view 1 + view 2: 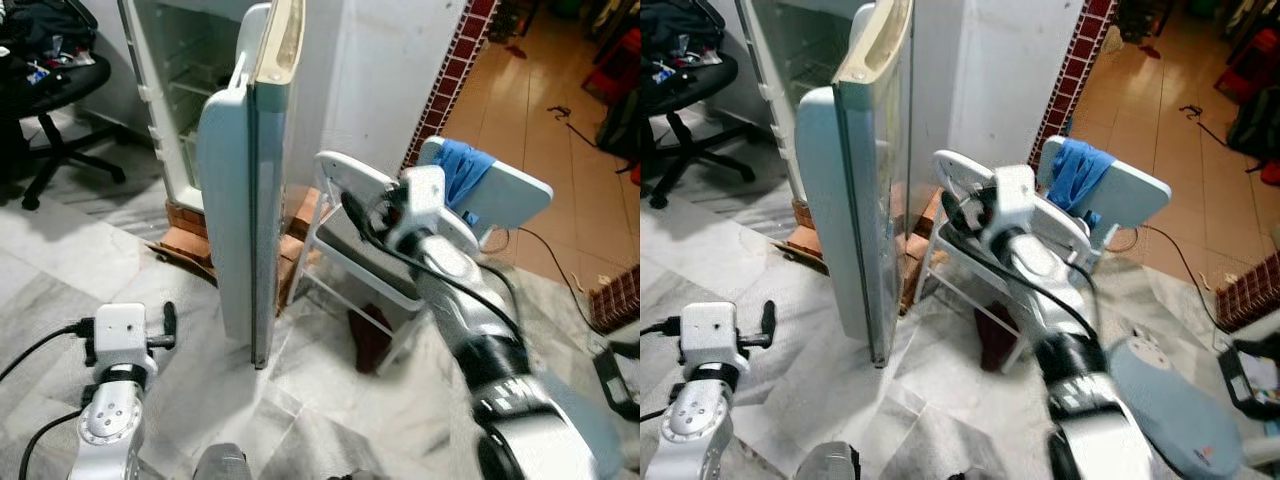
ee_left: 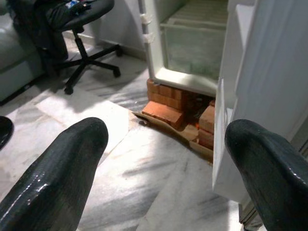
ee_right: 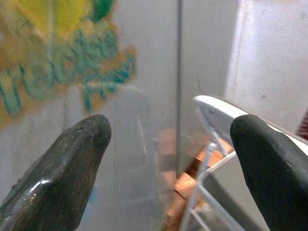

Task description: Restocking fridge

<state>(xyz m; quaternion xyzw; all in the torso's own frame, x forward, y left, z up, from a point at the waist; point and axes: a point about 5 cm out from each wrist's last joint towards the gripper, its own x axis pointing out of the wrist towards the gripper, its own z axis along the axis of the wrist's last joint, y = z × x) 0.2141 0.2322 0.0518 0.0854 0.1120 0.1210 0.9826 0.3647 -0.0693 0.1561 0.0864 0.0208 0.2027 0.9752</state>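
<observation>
Office chair (image 1: 60, 110) far left, cut off by the frame edge. Left tool (image 2: 163, 178) low over the marble floor (image 1: 180, 290), fingers spread wide, holding nothing. Fridge (image 1: 185, 70) stands on bricks (image 2: 163, 108); its door (image 1: 245, 200) is swung open, edge-on, so most of the interior is hidden. Right tool (image 3: 171, 168) spread wide, near the door's outer face. Sticker (image 3: 53, 57) there is blurred, lettering unreadable. White chair (image 1: 350, 250) with blue cloth (image 1: 462, 170) on the right.
</observation>
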